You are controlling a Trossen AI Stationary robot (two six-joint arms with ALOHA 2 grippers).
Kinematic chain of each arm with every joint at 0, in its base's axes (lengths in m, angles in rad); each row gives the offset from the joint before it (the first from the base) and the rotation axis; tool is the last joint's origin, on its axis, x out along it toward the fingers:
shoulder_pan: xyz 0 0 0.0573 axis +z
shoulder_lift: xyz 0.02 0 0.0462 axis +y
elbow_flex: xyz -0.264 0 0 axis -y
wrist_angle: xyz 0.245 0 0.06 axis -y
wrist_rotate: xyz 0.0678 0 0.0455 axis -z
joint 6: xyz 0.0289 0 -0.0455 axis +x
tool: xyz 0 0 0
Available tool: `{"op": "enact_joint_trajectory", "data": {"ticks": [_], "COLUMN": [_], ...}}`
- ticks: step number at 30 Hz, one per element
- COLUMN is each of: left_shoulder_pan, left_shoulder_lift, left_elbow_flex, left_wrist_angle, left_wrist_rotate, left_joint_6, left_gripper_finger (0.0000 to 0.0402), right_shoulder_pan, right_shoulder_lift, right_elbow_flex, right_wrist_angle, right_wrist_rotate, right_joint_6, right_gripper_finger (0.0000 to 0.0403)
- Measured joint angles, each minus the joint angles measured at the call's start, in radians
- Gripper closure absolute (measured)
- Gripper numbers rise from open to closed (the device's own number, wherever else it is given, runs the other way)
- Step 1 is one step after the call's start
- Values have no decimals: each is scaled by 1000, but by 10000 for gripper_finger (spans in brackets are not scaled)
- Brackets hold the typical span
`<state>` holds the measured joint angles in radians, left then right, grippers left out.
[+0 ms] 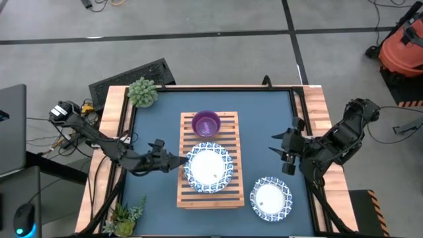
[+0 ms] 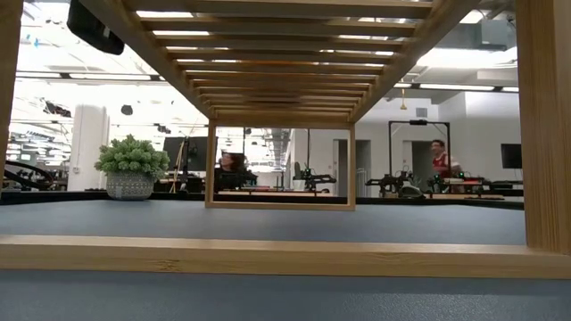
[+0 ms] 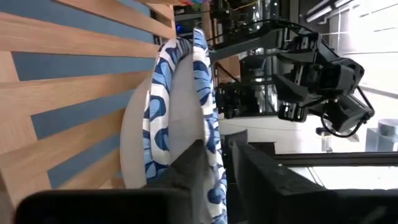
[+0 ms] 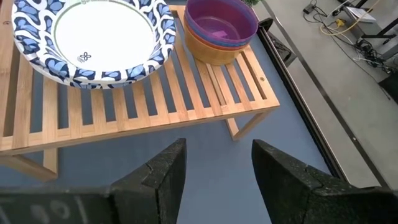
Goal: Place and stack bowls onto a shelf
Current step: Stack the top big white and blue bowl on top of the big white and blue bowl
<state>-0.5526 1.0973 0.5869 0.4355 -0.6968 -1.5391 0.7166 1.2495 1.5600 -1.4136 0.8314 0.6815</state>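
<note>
The light-wood slatted shelf (image 1: 208, 158) stands mid-table. At its far end sits a purple bowl (image 1: 206, 123), nested on an orange-looking one (image 4: 214, 53). White dishes with blue rims (image 1: 209, 166) rest stacked on the near slats; two rims show in the left wrist view. My left gripper (image 1: 177, 160) lies level at the stack's left edge, slightly open, one finger on either side of the top dish's rim (image 3: 211, 143). My right gripper (image 1: 285, 153) hangs open above the table right of the shelf, nothing between its fingers (image 4: 217, 168). Another such dish (image 1: 270, 197) lies on the table, near right. My left gripper comes level from the table's left, and its fingers straddle the top dish's rim (image 3: 214, 158) at the left edge. One finger (image 3: 186, 171) lies against the outer wall under the rim. A thin gap shows at the other finger (image 3: 249, 168). Whether it touches, I cannot tell. The dish rests on the stack.
A potted plant (image 1: 143, 92) stands at the far left corner and another (image 1: 125, 215) at the near left corner. The low view looks under the shelf (image 2: 281, 259) into the room, where a person (image 2: 438, 159) stands far off.
</note>
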Motion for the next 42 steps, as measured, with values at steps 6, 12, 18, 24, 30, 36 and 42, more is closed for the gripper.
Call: {"op": "enact_joint_trajectory", "data": {"ticks": [6, 12, 18, 24, 30, 36, 42], "left_shoulder_pan": [0, 0, 0, 0, 0, 0, 0], "left_shoulder_lift": [0, -7, -42, -95, -158, -172, -171], "left_elbow_flex": [0, 0, 0, 0, 1, 1, 1], "left_wrist_angle": [2, -3, -43, -125, -300, -332, -313], "left_wrist_rotate": [29, 92, 118, 125, 149, 151, 167], "left_joint_6": [0, -24, -63, -100, -170, -202, -237], "left_gripper_finger": [239, 180, 163, 162, 162, 162, 162], "right_shoulder_pan": [0, 0, 0, 0, -4, -13, -13], "right_shoulder_lift": [0, 0, 0, 0, 0, 1, 2], "right_elbow_flex": [0, 0, 0, 0, -28, -157, -322], "right_wrist_angle": [0, -1, -11, -14, -35, -51, 30], "right_wrist_rotate": [-1, -5, -24, -54, -123, -299, -439], "right_joint_6": [0, 0, 0, 2, 70, 253, 345], "right_gripper_finger": [195, 195, 195, 195, 195, 195, 195]}}
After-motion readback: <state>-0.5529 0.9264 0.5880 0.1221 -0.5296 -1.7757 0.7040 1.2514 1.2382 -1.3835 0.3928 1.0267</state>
